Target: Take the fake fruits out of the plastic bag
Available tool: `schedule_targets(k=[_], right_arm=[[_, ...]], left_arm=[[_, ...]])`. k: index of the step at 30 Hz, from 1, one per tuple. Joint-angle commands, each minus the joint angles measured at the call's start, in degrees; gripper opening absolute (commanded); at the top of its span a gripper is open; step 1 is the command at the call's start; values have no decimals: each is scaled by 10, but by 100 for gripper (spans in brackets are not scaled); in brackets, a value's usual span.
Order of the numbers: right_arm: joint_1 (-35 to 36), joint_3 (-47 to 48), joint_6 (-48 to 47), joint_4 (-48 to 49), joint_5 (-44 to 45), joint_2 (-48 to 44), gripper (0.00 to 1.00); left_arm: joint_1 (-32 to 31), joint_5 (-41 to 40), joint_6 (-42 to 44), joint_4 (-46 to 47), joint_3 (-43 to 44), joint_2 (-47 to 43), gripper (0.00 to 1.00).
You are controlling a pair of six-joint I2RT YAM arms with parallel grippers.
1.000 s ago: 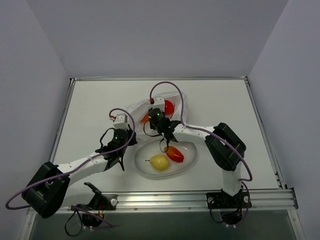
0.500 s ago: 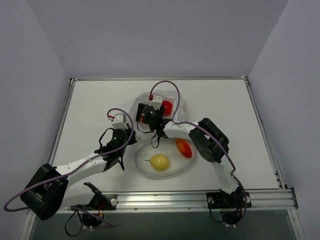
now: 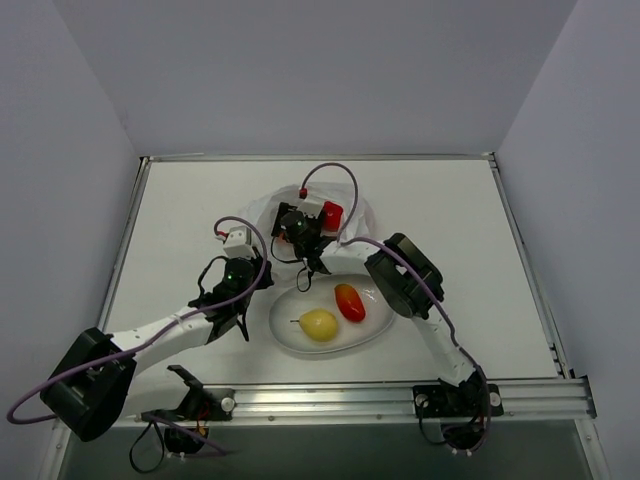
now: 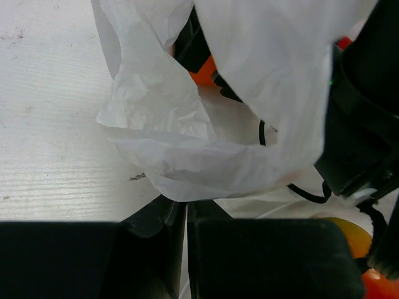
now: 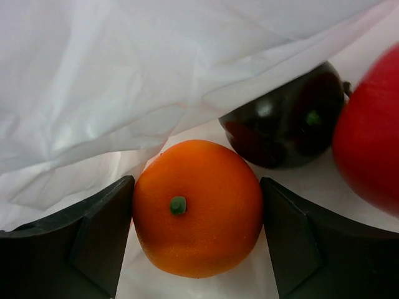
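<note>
Noted left gripper (image 4: 186, 215) low over the bench (image 3: 170, 230), left of centre, fingers (image 4: 262, 255) drawn together, a fold of the plastic bag (image 4: 187, 156) apparently nipped between them. Bag crumpled at mid-bench, somewhat toward the far edge, one loose sheet standing up on its near-left side. Inside it, right gripper (image 5: 196, 187), entered from the near-right, pads (image 5: 93, 243) pressed against both flanks of the orange (image 5: 196, 208), so clamped on it. Orange low on the bag's under-sheet, upper sheet draped above. Behind and right of the orange, dark purple plum (image 5: 287, 124), very near, contact unclear. Red round fruit (image 5: 371, 137) at the right margin of the wrist view, just beside the plum. Toward the near edge, white oval plate (image 3: 380, 325) just beside the bag, carrying yellow pear (image 3: 319, 324) on its left half and red-orange elongated fruit (image 3: 349, 302) to the right of it, the two close, contact unclear.
</note>
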Motion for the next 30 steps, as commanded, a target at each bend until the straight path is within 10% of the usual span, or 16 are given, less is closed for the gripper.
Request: schedule_targets(k=[1,30], right_arm=[[6,-45,-18,18,27,-71,41],[27,-219,-98,-229,-149,-376,53]], left_arm=[[0,-2,1,18,8,-18,2],[0,-8,20,24,12,-14,2]])
